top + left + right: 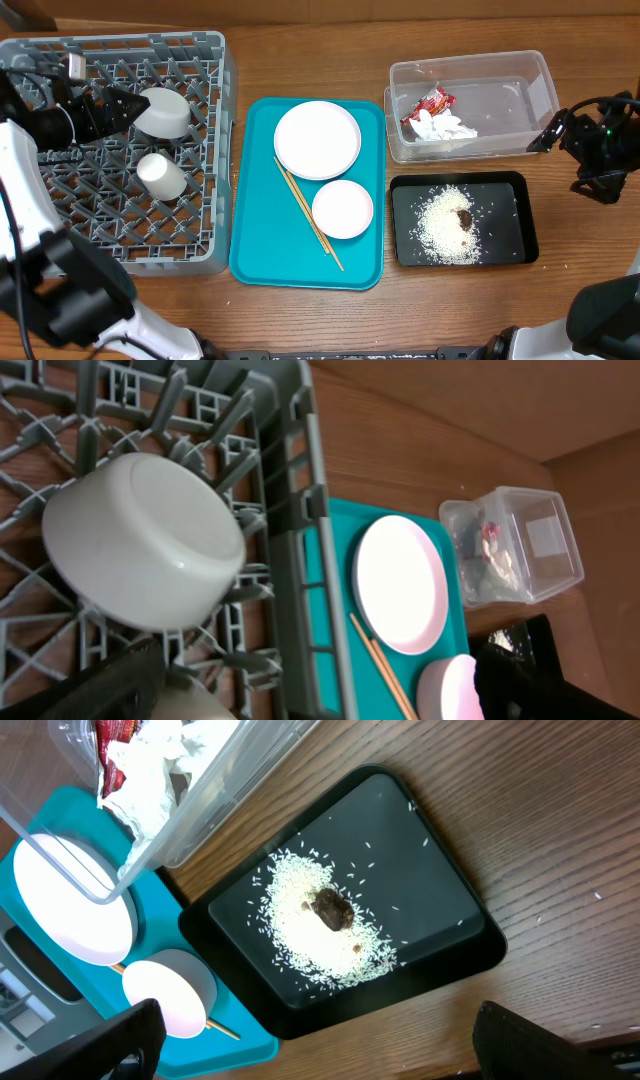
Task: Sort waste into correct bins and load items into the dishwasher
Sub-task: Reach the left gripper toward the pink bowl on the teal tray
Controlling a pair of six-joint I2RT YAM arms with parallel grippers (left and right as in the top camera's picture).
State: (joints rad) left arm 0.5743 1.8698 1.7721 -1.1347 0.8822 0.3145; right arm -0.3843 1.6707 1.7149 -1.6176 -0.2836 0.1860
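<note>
Two pieces, a greyish bowl (163, 112) and a small white cup (160, 176), sit in the grey dish rack (90, 200) left of the teal serving tray (262, 240), which carries the white plate (317, 139), smaller dish (342, 208) and chopsticks (306, 210). Right of it, the clear tub (510, 100) holds the red wrapper (428, 103) and tissue (447, 128), the black tray (505, 215) rice (438, 228) and a brown lump (465, 217). The left gripper (128, 104) gapes empty by the bowl; the right gripper (548, 133) gapes empty past the tub.

Wooden table (300, 320), four things sitting straight on it. Far left, the grey dish rack (130, 262). Just beside it, mid-table, the teal tray (265, 250). Over on the right, the clear tub (500, 58) at the back, and the black tray (505, 215) close in front of it.
</note>
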